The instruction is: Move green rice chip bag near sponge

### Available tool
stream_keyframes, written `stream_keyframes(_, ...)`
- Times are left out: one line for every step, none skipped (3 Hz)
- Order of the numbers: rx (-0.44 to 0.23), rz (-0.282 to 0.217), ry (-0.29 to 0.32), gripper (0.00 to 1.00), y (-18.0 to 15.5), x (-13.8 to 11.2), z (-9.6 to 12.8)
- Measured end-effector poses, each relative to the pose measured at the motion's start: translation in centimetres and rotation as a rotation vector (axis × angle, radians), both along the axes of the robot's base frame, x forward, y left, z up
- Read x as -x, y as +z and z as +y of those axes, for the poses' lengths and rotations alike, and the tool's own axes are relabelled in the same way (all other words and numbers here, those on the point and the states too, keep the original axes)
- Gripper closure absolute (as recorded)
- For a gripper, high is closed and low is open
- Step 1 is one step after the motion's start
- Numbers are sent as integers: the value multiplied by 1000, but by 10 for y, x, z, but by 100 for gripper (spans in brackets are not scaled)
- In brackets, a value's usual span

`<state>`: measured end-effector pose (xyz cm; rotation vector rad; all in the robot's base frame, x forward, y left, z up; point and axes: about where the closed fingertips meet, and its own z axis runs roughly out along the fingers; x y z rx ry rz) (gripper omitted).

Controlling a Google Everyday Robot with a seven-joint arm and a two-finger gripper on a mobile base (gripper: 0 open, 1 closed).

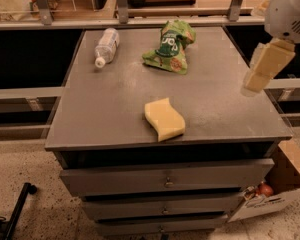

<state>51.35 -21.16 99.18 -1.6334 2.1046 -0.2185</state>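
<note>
Bag lying far-centre, gripper hanging off to the view's right, so the reach is looking like leftward and back

Nearest the front edge, the pale yellow wavy-edged foam sponge (164, 119) is lying flat on the grey metal drawer-cabinet top (105, 109), roughly mid-width. Further back, the cream-coloured two-finger gripper (262, 71) is hovering above the top's right edge, angled down; I can't tell whether it's spread or closed, and it isn't holding anything I can make out. Farthest back, the crumpled light-green foil rice chip bag (170, 48) is resting well apart from the sponge and almost straight behind it. Its long axis is running near-left to far-right. A clear plastic bottle (106, 45) is lying to the bag's left, not touching it. Judging from this, the bag is needing a pull straight towards the front edge
</note>
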Motion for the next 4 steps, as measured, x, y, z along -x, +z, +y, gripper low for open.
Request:
stream_keyframes(-63,-109,-9,0,6,-54,10)
stream_keyframes(-142,-178,-33,0,3,-103,23)
stream_keyframes(-237,-176,-100,0,-17,-148,31)
stream_keyframes(-237,-176,-100,0,-17,-148,31)
